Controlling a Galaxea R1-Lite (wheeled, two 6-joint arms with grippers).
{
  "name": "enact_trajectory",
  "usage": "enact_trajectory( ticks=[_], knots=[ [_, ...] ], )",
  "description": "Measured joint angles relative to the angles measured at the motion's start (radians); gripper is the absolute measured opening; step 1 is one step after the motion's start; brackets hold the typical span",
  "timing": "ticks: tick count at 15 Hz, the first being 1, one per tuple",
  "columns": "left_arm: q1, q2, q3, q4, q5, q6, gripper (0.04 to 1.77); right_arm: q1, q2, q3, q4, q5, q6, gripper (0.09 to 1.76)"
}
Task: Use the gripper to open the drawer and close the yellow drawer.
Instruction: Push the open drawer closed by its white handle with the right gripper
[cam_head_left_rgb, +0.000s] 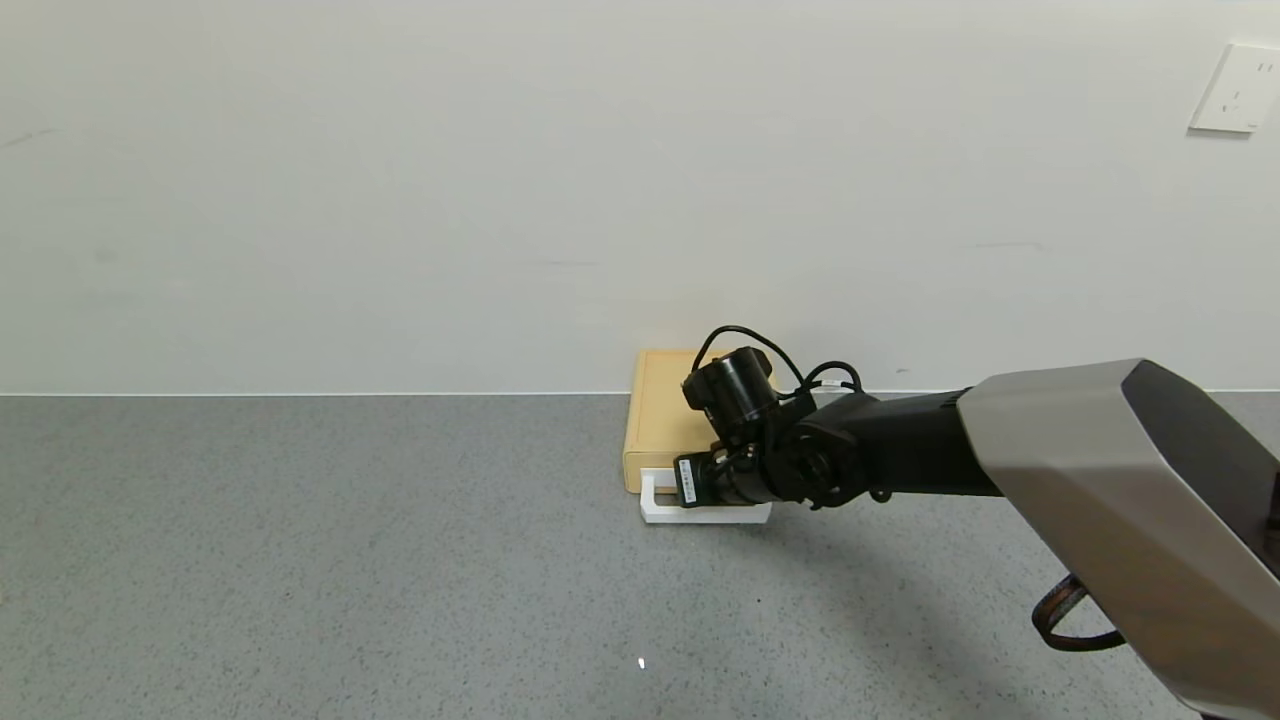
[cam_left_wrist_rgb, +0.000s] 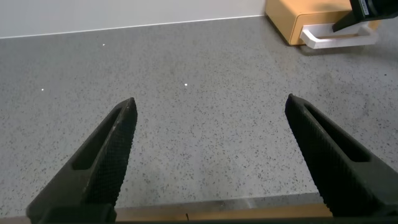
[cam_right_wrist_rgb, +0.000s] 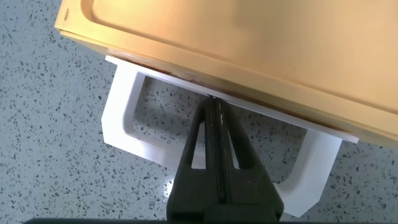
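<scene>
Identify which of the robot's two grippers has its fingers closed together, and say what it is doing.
The right gripper: its fingers are pressed together, tips poked inside the white loop handle of the yellow drawer. The left gripper hangs wide open over bare table, away from the drawer.

1. I work in what looks like a bare lab or test room.
2. A grey speckled surface (cam_head_left_rgb: 350, 560) fills the lower half of my head view.
3. A plain white wall (cam_head_left_rgb: 500, 180) fills the upper half.
4. One white wall socket (cam_head_left_rgb: 1237, 88) sits at the upper right of the frame.
</scene>
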Motion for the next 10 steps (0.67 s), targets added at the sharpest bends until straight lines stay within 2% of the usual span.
enact_trajectory(
  ticks=[5,10],
  knots=[
    [0.000,0.000,0.000,0.000,0.000,0.000,1.72,0.017,-0.064,0.047,0.010,0.010,0.005,0.11],
    [0.000,0.000,0.000,0.000,0.000,0.000,1.72,0.022,-0.263,0.185,0.005,0.022,-0.006,0.11]
  ],
)
